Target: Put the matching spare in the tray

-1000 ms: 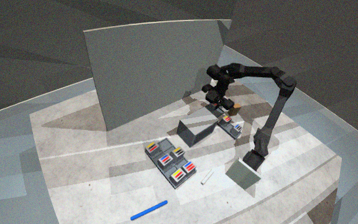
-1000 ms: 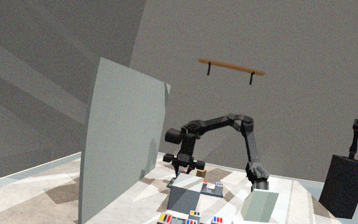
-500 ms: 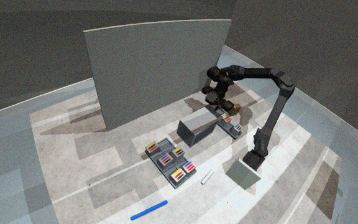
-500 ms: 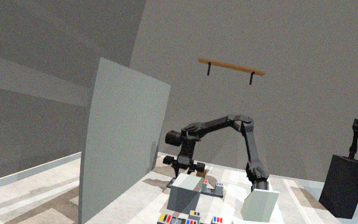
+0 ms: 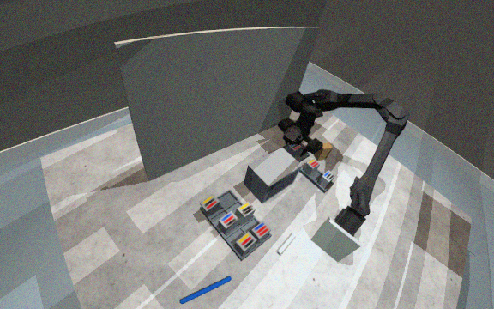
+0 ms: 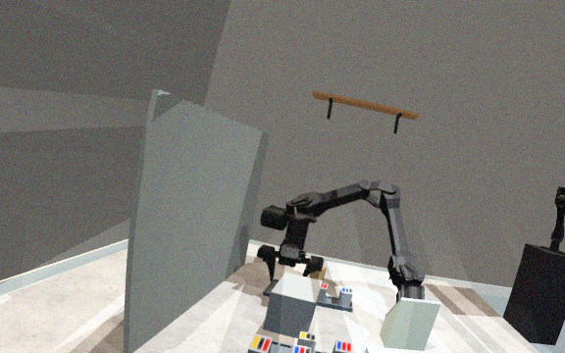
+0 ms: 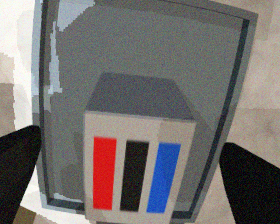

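A spare [image 7: 139,170] [image 5: 296,148] with red, black and blue stripes stands inside the grey tray [image 7: 206,50] [image 6: 269,288], towards the near end in the wrist view. My gripper [image 7: 132,145] is open around it, with a gap between the spare and each finger. The spare's foot is hidden. Other striped units stand in a dark rack [image 5: 226,199], and two more [image 5: 313,164] [image 5: 328,176] are on a smaller holder [image 5: 318,179] beside the tray. I cannot make out which thing is the mounted unit, nor a code on its back.
A grey box-like block [image 5: 273,172] [image 6: 289,311] stands between rack and tray. A tall grey panel [image 5: 213,94] [image 6: 189,206] rises behind. A wooden block [image 5: 325,151] is beside the gripper. A pale green panel [image 5: 334,241] [image 6: 410,324] stands by the arm's base. A blue rod [image 5: 205,290] and a white bar [image 5: 286,244] lie in front.
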Controlling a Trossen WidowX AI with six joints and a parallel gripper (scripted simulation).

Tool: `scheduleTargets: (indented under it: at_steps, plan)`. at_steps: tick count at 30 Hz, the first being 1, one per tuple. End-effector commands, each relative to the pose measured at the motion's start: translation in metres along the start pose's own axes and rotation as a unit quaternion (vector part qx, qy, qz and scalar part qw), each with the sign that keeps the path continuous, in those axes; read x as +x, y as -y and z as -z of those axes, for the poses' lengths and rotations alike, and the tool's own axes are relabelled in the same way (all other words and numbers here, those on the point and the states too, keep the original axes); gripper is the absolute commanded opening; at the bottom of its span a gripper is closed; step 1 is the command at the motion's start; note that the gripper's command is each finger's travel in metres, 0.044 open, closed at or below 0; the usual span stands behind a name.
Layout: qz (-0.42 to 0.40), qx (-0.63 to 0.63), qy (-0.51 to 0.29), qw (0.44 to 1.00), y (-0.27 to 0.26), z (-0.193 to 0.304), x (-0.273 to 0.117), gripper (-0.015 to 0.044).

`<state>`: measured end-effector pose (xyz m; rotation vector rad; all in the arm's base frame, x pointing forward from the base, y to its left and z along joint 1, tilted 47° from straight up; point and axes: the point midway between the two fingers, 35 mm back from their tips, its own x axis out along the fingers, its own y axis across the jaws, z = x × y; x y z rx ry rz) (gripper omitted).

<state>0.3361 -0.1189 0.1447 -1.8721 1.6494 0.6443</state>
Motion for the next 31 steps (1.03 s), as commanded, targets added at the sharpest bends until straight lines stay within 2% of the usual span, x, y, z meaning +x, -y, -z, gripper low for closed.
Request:
scheduleTargets:
  at_steps: [1, 8, 31]
  plan:
    - [0.000, 0.001, 0.002, 1.000, 0.002, -0.001, -0.009, 0.0440]
    - [0.001, 0.000, 0.004, 1.000, -0.001, -0.001, -0.103, 0.0440]
    - [0.007, 0.000, 0.008, 1.000, 0.001, -0.002, -0.101, 0.0440]
